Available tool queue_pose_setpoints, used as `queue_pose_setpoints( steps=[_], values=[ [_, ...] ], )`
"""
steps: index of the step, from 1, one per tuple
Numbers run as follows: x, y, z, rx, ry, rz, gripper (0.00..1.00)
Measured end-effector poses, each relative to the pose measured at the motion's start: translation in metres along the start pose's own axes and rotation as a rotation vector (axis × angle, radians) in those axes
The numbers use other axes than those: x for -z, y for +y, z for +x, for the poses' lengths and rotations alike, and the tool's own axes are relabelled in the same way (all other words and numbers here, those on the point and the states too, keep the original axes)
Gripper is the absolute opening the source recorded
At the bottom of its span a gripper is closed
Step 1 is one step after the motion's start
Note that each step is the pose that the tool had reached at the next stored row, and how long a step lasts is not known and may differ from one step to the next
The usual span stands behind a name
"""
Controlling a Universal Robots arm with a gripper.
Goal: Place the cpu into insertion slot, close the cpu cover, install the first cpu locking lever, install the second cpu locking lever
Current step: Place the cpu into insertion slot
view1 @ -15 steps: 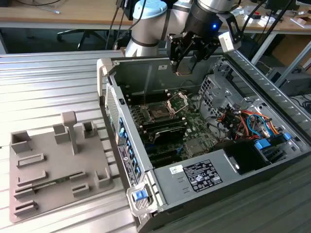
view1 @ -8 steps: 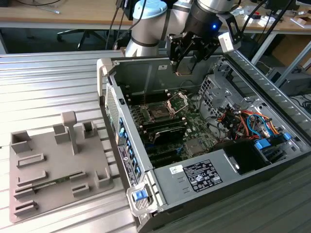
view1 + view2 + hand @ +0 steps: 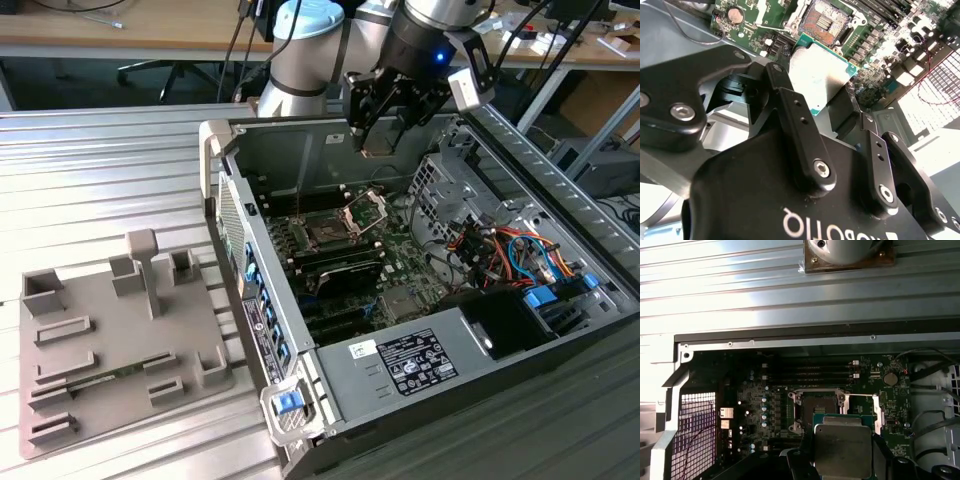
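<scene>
My gripper [image 3: 381, 138] hangs above the open computer case, shut on the cpu [image 3: 380, 150], whose tan-brown underside faces the exterior view. In both wrist views the cpu [image 3: 816, 75] [image 3: 842, 446] shows its silvery top, clamped between the two black fingers [image 3: 790, 107]. The insertion slot [image 3: 325, 233] [image 3: 816, 410] [image 3: 823, 20] lies open and empty on the motherboard, below the chip. The cpu cover [image 3: 366, 208] [image 3: 876, 410], a thin silvery frame, stands swung up beside the slot. Both locking levers are too small to make out.
The case wall [image 3: 260, 290] rises on the exterior view's left of the motherboard. A drive cage [image 3: 440, 180] and coloured cables [image 3: 510, 250] crowd the right, with the power supply [image 3: 420, 360] in front. A grey fixture plate [image 3: 110, 340] lies outside the case.
</scene>
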State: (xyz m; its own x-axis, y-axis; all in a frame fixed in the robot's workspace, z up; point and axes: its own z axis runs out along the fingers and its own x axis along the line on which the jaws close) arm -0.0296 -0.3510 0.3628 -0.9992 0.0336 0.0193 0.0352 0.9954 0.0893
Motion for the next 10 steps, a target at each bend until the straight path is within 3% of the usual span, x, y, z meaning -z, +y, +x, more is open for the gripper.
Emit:
queue_pose_setpoints(
  steps=[10],
  values=[
    [-0.0047, -0.0004, -0.0001, 0.0, 0.0, 0.0001, 0.55]
  ],
)
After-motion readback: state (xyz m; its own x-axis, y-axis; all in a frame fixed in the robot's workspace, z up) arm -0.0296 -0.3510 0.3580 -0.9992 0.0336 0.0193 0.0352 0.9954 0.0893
